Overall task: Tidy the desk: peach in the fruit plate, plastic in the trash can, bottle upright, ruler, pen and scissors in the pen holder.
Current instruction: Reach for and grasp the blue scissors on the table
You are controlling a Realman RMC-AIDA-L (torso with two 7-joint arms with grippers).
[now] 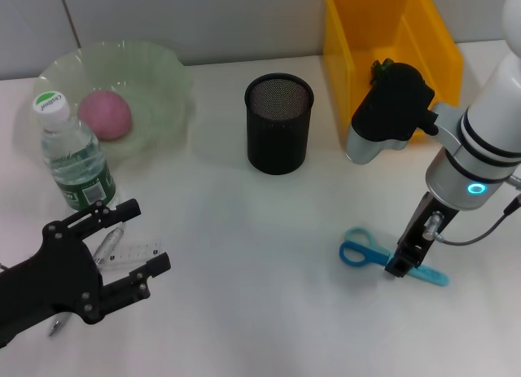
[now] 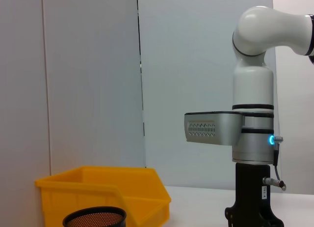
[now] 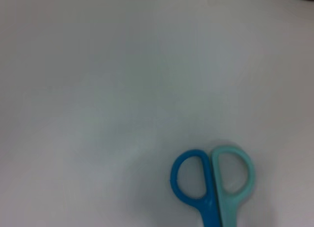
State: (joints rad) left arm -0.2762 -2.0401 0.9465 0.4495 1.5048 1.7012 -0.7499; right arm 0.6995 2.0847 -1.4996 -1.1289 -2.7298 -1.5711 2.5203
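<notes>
While right gripper [image 1: 404,261] straddles scissors [image 1: 358,252], pen holder [image 1: 279,123] behind

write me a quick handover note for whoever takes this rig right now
Right end effector: down on the blue and teal plastic scissors lying on the white desk.
Left end effector: open, above the clear ruler.
Done: pink peach in the pale green fruit plate; green-labelled water bottle upright.
Left: scissors and ruler into the black mesh pen holder. Pen and plastic unclear.
</notes>
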